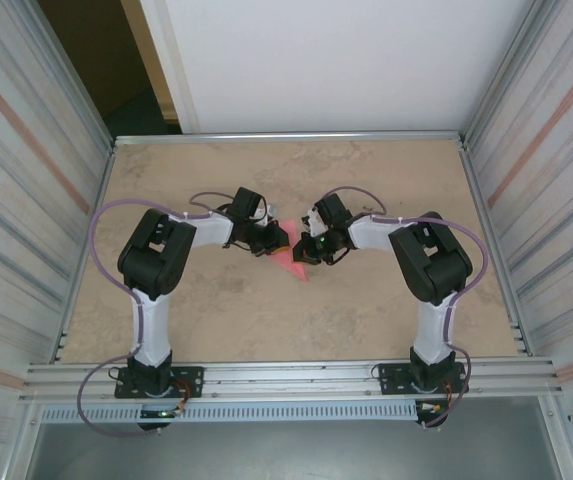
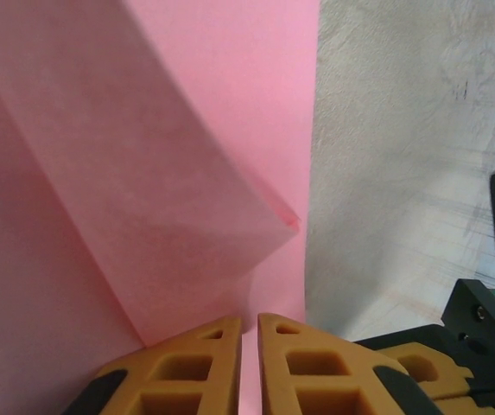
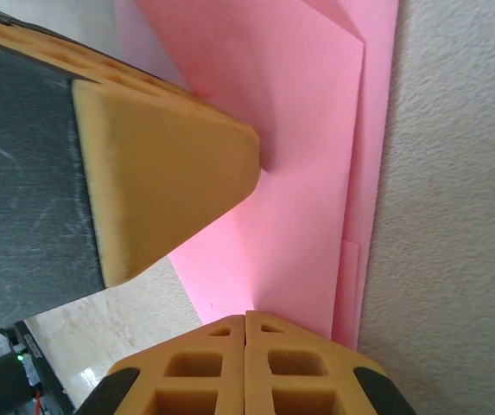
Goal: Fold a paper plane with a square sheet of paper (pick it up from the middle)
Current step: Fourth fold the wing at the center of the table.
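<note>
The pink sheet of paper (image 1: 294, 262) is partly folded and sits at the table's middle, between both grippers. In the left wrist view the sheet of paper (image 2: 187, 173) shows overlapping flaps with a pointed corner. My left gripper (image 2: 249, 322) is slightly open at its near edge, with pink showing in the thin slit between the pads. In the right wrist view my right gripper (image 3: 245, 316) is shut on the lower edge of the sheet of paper (image 3: 299, 173), and a ridge rises from its tips. A left finger (image 3: 161, 173) presses on the paper from the upper left. From above, the left gripper (image 1: 274, 243) and right gripper (image 1: 304, 250) nearly touch.
The beige table (image 1: 386, 180) is walled by metal rails and panels on the left, right and far sides. The two arms bend inward from their bases at the near edge. One right finger (image 2: 420, 363) sits close beside my left gripper.
</note>
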